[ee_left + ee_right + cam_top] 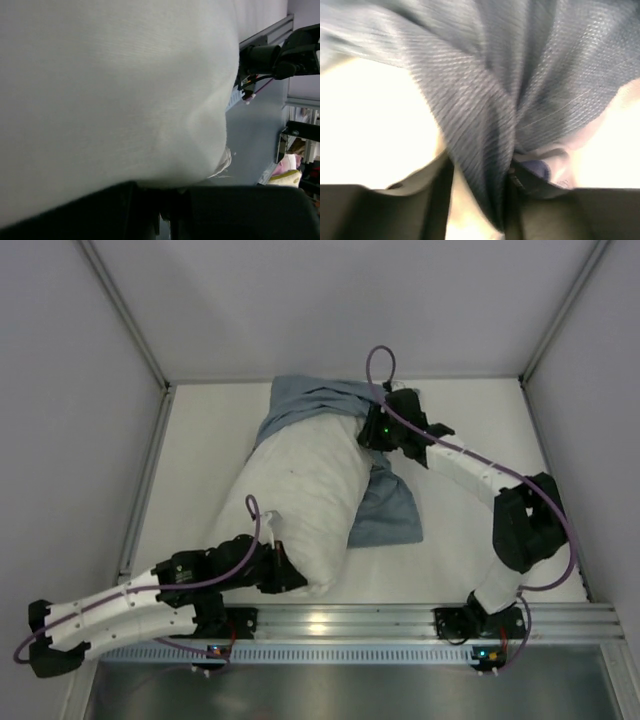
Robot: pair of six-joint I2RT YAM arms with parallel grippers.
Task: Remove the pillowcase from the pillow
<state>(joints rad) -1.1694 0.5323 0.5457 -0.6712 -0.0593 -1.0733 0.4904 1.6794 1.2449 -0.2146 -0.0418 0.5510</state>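
The white pillow (300,495) lies diagonally on the table and fills the left wrist view (110,85). The blue-grey pillowcase (310,400) is bunched over its far end, with a flap (388,508) lying on the table at its right. My left gripper (287,577) is at the pillow's near corner, its jaws (167,212) nearly together with the white fabric pinched between them. My right gripper (375,430) is at the pillow's far right side, partly open around a twisted fold of the pillowcase (485,115), which runs down between its fingers (480,205).
A metal rail (400,625) runs along the near edge, holding both arm bases. Grey enclosure walls with corner posts (150,440) stand on the left, the right and at the back. Bare white table (200,450) shows left of the pillow and at the right (470,540).
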